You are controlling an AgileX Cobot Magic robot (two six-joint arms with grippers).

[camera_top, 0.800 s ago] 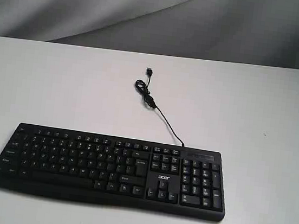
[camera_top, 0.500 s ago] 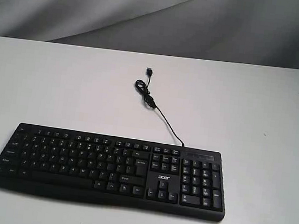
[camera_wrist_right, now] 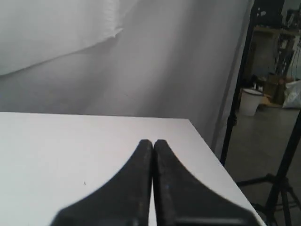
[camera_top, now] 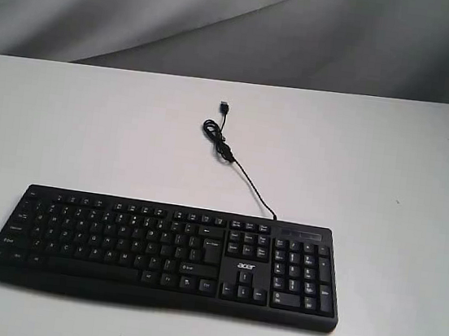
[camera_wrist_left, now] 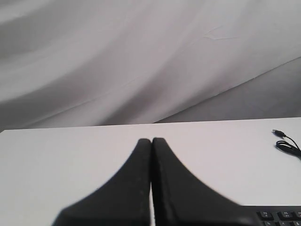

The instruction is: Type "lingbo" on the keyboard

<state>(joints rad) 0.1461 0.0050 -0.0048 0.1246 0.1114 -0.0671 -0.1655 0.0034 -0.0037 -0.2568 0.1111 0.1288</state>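
Left gripper (camera_wrist_left: pixel 151 141) and right gripper (camera_wrist_right: pixel 153 142) both pinched together, empty, off the keyboard (camera_top: pixel 165 251). Looks like no key pressed yet; all six letters left.

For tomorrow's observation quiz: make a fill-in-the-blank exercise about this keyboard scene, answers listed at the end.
The keyboard lies on a ___ table.
Its logo reads ___.
Its cable ends in a plug connected to ___.
The left end effector and right end effector are both ___.
Missing: white; acer; nothing; shut.
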